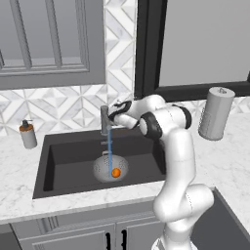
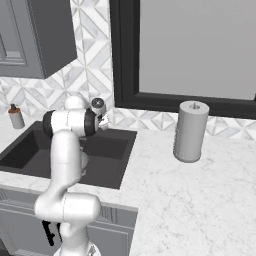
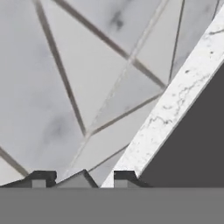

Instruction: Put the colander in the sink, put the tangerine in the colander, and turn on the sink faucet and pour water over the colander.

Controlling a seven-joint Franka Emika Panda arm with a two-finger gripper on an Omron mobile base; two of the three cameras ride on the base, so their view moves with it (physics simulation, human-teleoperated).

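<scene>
The grey colander sits in the dark sink with the orange tangerine inside it. A thin blue stream of water falls from the sink faucet into the colander. My gripper is at the top of the faucet, close to the tiled wall. In the hand view my gripper points at the backsplash, its fingertips apart, with a small grey wedge between them. In the right base view my arm hides the colander, and the sink shows behind it.
A grey soap dispenser stands on the counter left of the sink. A tall paper towel roll stands on the marble counter to the right. Tiled backsplash runs right behind the faucet, with a dark window frame above.
</scene>
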